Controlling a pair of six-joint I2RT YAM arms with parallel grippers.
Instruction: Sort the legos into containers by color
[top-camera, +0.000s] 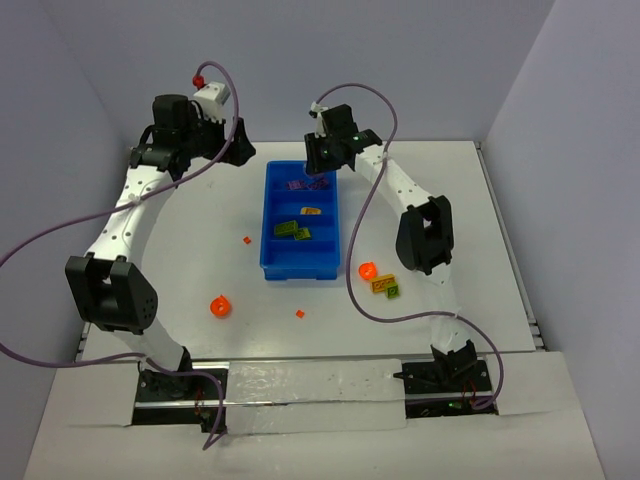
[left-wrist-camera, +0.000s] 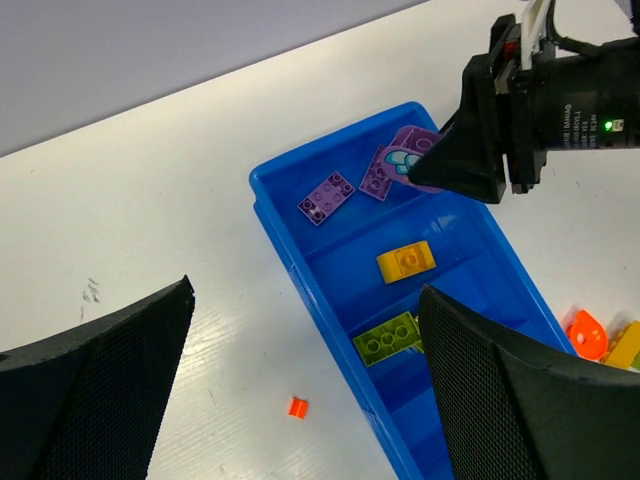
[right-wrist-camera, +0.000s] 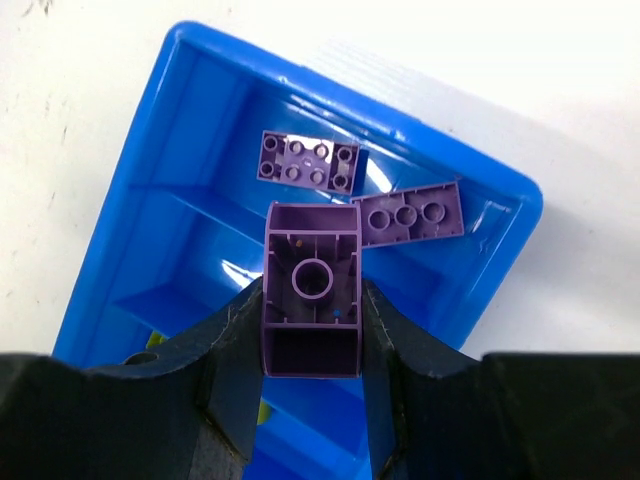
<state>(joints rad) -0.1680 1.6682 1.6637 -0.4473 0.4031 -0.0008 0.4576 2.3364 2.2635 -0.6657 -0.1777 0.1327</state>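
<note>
Plastic throughout: the purple brick (right-wrist-camera: 312, 250) is hard, glossy and hollow underneath w/ a round tube in the middle. It looks light enough that weight won't matter. Smooth walls prob. make it slippery, so the best hold is flat across two opposite sides. That's how the right gripper (right-wrist-camera: 312, 300) has it: clamped on both sides, open underside showing in the wrist view.

The brick hangs over the blue tray (right-wrist-camera: 130, 200), above its far-end compt, where two thin studded purple plates (right-wrist-camera: 305, 162) lie. The next compt toward the tray's near end holds a yellow piece (left-wrist-camera: 405, 261), the one after it two lime pieces (left-wrist-camera: 390, 338).

The empty left gripper (left-wrist-camera: 305, 290), fingers spread wide, sits off the tray's left side. A tiny orange bit (left-wrist-camera: 297, 406) lies on the table (left-wrist-camera: 180, 200) left of the tray. It's prob. fiddly to pinch and could skid.
</note>
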